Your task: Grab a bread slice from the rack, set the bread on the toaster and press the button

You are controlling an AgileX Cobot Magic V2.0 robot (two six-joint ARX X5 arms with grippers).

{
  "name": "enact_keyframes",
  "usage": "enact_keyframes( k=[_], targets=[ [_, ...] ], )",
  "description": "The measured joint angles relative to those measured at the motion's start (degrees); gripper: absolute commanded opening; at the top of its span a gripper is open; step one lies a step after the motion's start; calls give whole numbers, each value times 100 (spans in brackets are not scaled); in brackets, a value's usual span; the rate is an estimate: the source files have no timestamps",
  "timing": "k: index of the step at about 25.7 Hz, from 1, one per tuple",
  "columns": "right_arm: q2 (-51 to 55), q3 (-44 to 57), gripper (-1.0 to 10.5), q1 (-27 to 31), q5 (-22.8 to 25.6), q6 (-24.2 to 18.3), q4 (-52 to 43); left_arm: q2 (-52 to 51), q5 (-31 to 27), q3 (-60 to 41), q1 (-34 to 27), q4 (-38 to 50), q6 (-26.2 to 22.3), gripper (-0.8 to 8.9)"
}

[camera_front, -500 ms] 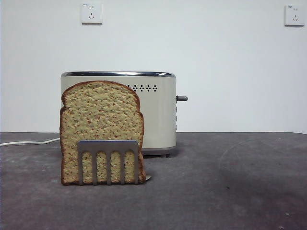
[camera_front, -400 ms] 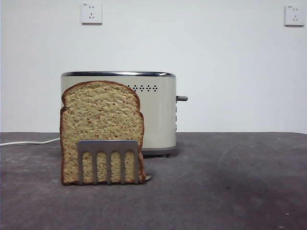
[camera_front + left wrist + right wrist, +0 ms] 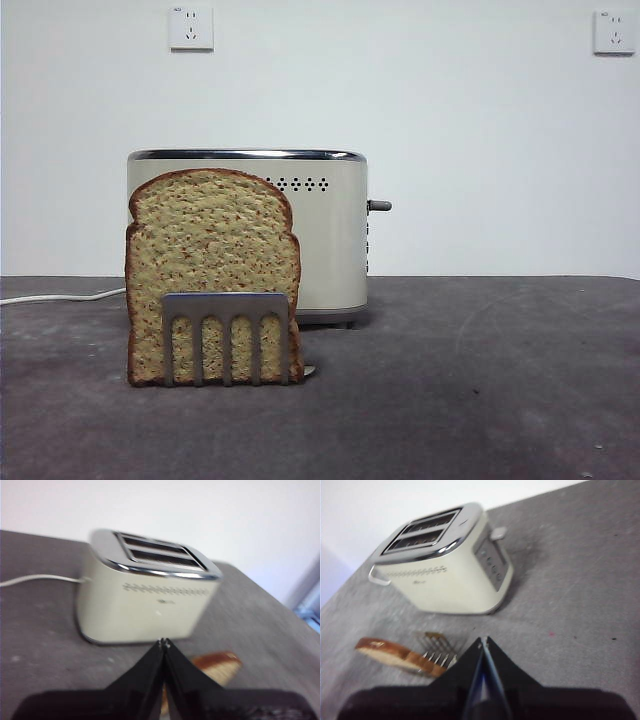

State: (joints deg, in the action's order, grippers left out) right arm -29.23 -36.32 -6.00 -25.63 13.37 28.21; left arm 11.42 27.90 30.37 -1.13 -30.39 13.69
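The slice of bread [image 3: 212, 262] stands upright in the steel rack [image 3: 226, 335], in front of the cream toaster [image 3: 330, 235]. The button [image 3: 379, 205] sticks out of the toaster's right side. In the left wrist view my left gripper [image 3: 163, 642] is shut and empty, above the table, facing the toaster [image 3: 145, 600], with the bread's crust [image 3: 217, 662] beside its jaws. In the right wrist view my right gripper [image 3: 483, 640] is shut and empty, above the table, facing the bread [image 3: 395, 655], the rack [image 3: 437, 650], the toaster [image 3: 445, 570] and the button [image 3: 497, 532]. Neither gripper shows in the front view.
A white power cord [image 3: 60, 296] runs from the toaster off to the left across the dark grey table [image 3: 480, 380]. Two wall sockets [image 3: 190, 27] sit high on the white wall behind.
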Motion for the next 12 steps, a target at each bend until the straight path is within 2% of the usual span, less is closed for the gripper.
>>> enact_keyframes(
  k=[7, 12],
  targets=[
    [-831, -1469, -12, -2, -435, -1023, 1429, 984, 957, 1163, 0, -1211, -1060, -8],
    [-1209, -2199, -12, -2, -442, -1744, 2518, 1495, 1204, 1873, 15, -2059, -1786, -8]
  ],
)
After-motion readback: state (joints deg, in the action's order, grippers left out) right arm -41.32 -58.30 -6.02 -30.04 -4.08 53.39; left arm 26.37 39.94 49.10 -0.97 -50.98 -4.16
